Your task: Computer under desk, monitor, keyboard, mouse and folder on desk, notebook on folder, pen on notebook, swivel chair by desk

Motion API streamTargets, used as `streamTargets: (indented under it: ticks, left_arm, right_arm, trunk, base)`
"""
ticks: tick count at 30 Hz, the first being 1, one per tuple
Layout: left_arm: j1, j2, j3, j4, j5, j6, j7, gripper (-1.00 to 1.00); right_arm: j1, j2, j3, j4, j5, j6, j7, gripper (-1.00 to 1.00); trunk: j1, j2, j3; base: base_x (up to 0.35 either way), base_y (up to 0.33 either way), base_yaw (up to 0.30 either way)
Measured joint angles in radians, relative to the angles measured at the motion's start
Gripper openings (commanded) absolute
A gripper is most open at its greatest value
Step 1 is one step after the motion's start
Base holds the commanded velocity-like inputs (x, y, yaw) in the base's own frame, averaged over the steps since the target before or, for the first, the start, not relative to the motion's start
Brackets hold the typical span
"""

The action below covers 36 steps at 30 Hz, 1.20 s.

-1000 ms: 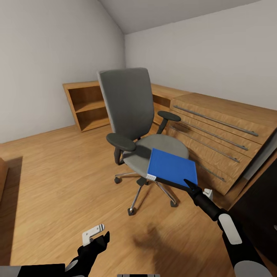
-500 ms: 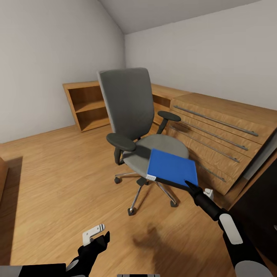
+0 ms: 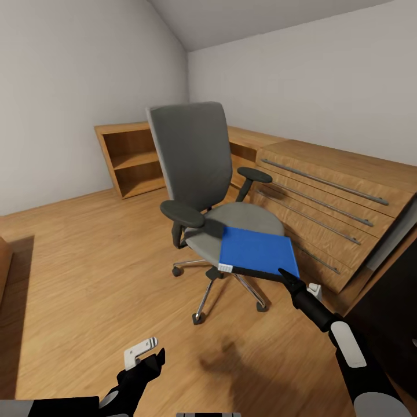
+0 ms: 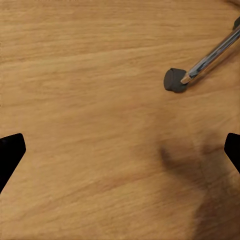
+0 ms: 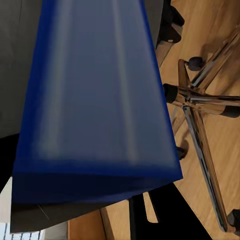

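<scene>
So the folder (image 3: 258, 252) is clamped in the right gripper (image 3: 288, 278) jaws at its near corner, just off the swivel chair (image 3: 217, 197) seat; left gripper (image 3: 142, 353) jaws hang apart over the floor (everything else looks undone, I'd guess)

Domestic attic bedroom used as a study: sloped white ceiling (image 3: 260, 20), light wood plank floor (image 3: 87, 260), grey fabric swivel chair (image 3: 200, 174), light-wood dresser with long bar handles (image 3: 336, 202), open wooden shelf unit (image 3: 130, 159).
</scene>
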Motion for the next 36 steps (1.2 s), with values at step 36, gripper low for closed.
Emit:
streamTargets:
  ticks: [36]
  left_arm:
    - [0.000,-0.044,-0.002,0.071,-0.001,-0.011,0.003,1.00]
  right_arm:
    - [0.003,-0.015,-0.003,-0.058,0.028,-0.007,0.082,-1.00]
  trunk:
    - [-0.107,0.196,0.095]
  base:
    - [-0.057,0.000,0.000]
